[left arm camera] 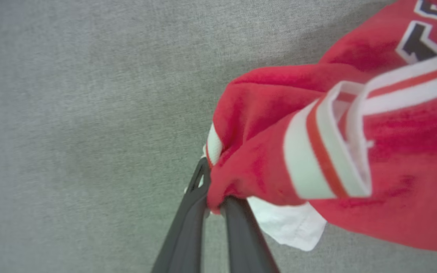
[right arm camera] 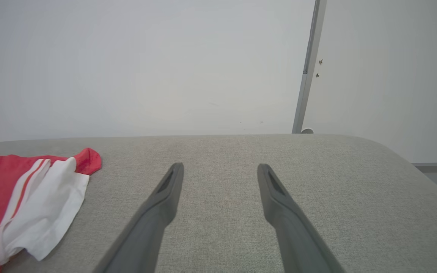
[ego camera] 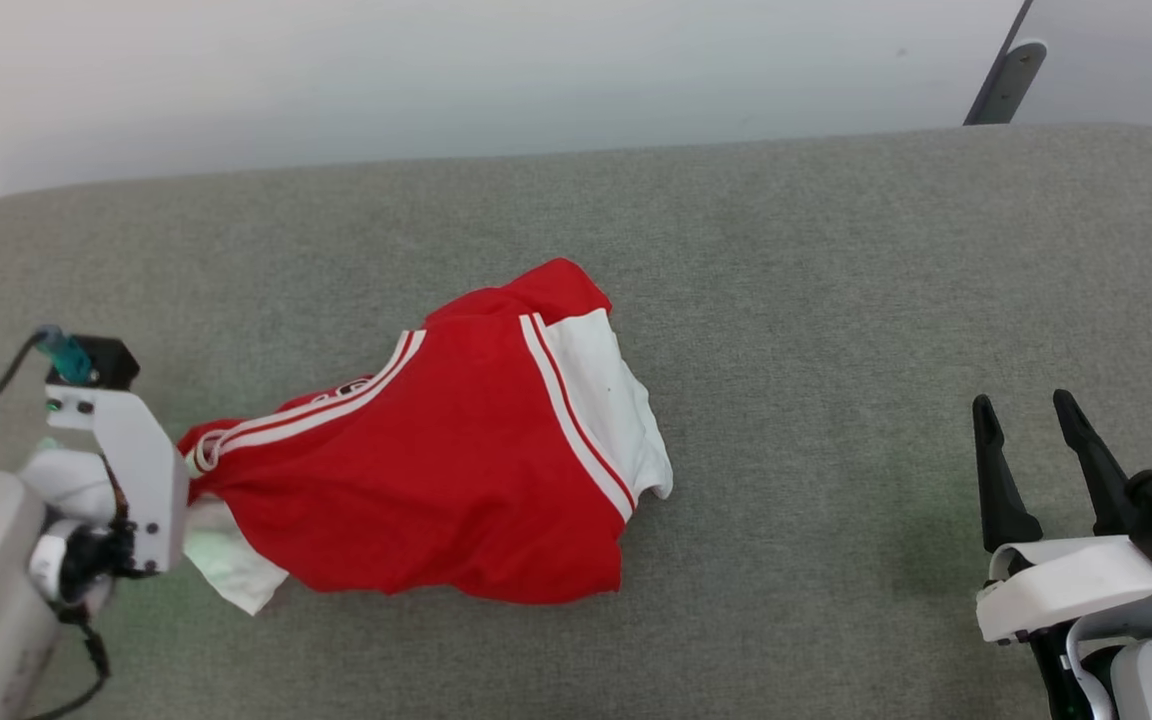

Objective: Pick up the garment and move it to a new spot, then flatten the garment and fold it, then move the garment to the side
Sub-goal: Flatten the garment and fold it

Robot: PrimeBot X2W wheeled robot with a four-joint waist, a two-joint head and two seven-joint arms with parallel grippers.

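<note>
Left wrist view gives me the grip itself. The left end effector (left arm camera: 214, 191) has its two dark fingers (left arm camera: 188, 227) pinched together on a bunched red fold at the left end of the garment (left arm camera: 393, 170). A white flap of the same cloth hangs just beside them. From here I also get the red-white striped trim (left arm camera: 317, 151) close up, and part of a black numeral (left arm camera: 417, 43) outlined in white further along the garment.

In the head view the arm's white wrist bracket (ego camera: 141, 470) covers those fingers, so I read the pinch from the wrist camera alone. What the head view adds is the whole lie of the garment. It is crumpled on the grey fabric-covered tabletop (ego camera: 836, 250), drawn to a narrow point at the bracket and spreading wider away from it. A white side panel (ego camera: 606, 400) sits at its right edge. I cannot tell whether the pinched end is lifted off the surface.

The right end effector (ego camera: 1023, 400) sits well apart from the garment, off its right side, with its fingers spread and nothing between them. Its own wrist view confirms the gap, with bare grey cloth between the fingers. It catches the garment's white panel and a red tip from the side, and a pale wall (right arm camera: 127, 76) and a metal upright (right arm camera: 307, 76) beyond.
</note>
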